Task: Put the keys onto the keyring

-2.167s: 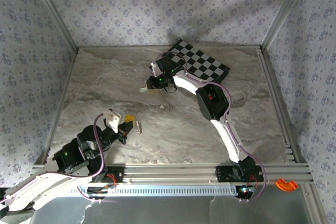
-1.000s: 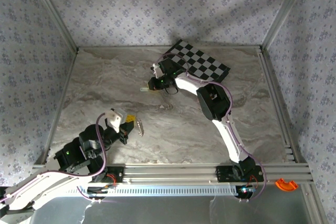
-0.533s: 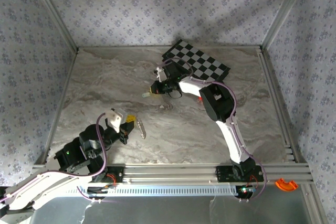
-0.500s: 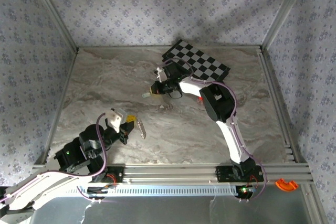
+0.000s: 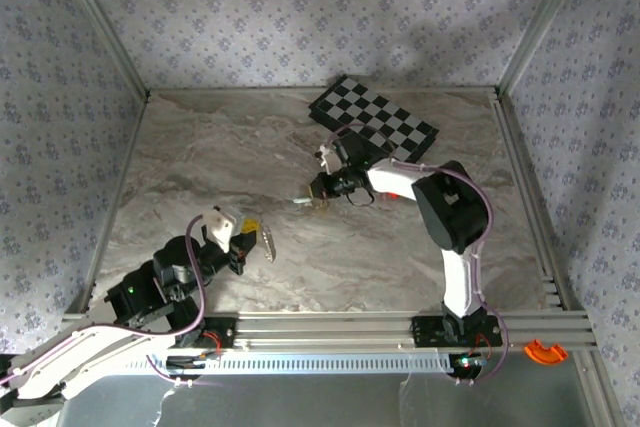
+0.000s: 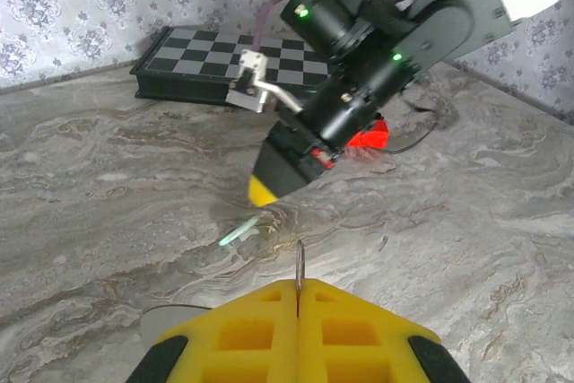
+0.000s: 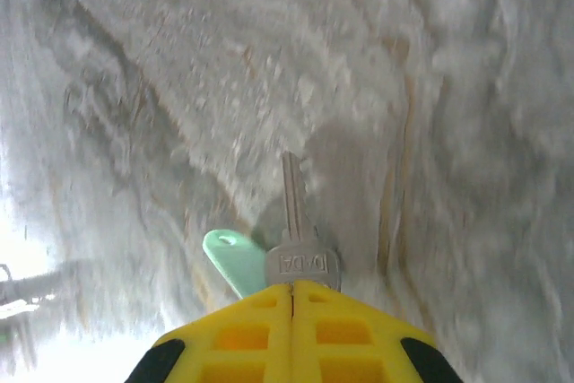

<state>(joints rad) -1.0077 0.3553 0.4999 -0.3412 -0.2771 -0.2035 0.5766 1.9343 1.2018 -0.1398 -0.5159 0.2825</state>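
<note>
From above: one keyring point(image 5: 267, 242) clamped in the left gripper point(image 5: 243, 244), near the front left; one silver key point(image 5: 303, 203) jutting from the right gripper point(image 5: 316, 193), toward the centre, well apart from the keyring. From the left wrist: left gripper pressed closed on the keyring, edge-on and upright just beyond its tips. From the right wrist: right gripper clenched on the silver key's head, blade pointing away, one mint-green piece point(image 7: 235, 262) just left of it.
</note>
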